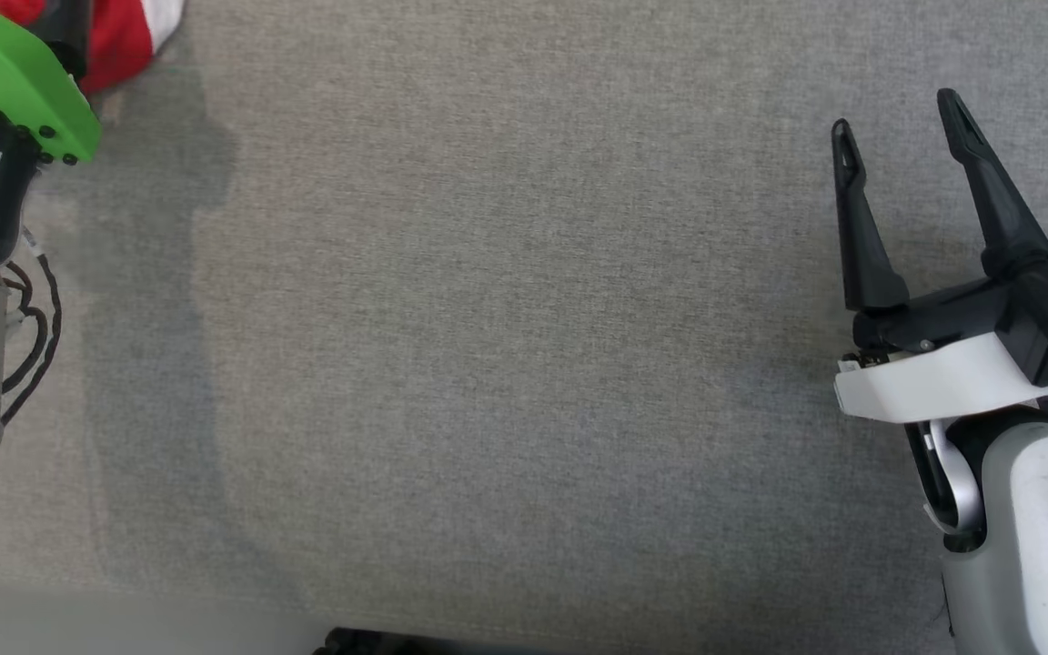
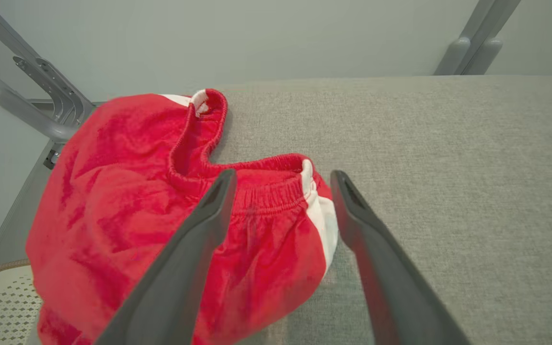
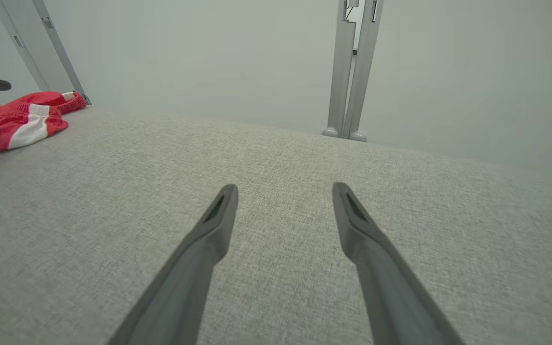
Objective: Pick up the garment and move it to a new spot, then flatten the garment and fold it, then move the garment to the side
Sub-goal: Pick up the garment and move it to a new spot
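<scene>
The pick-up step is judged in hand: the garment (image 2: 127, 191) is bunched at 11 o'clock, the left gripper (image 2: 283, 176) is poised over its waistband (image 2: 271, 196) with fingers (image 2: 199, 225) spread, the right gripper (image 1: 894, 111) is held open at 3 o'clock, and a pinch is called for next.

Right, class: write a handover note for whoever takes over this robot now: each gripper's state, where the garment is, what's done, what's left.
Left gripper: open, poised over the waistband of the red fleecy shorts with a white side stripe; nothing held.
Right gripper: open, empty, above bare grey fabric tabletop.
Shorts: bunched at the table's far left corner, unfolded.
Done: nothing evident.
Left: pick up, relocate, flatten, fold, move aside.
</scene>
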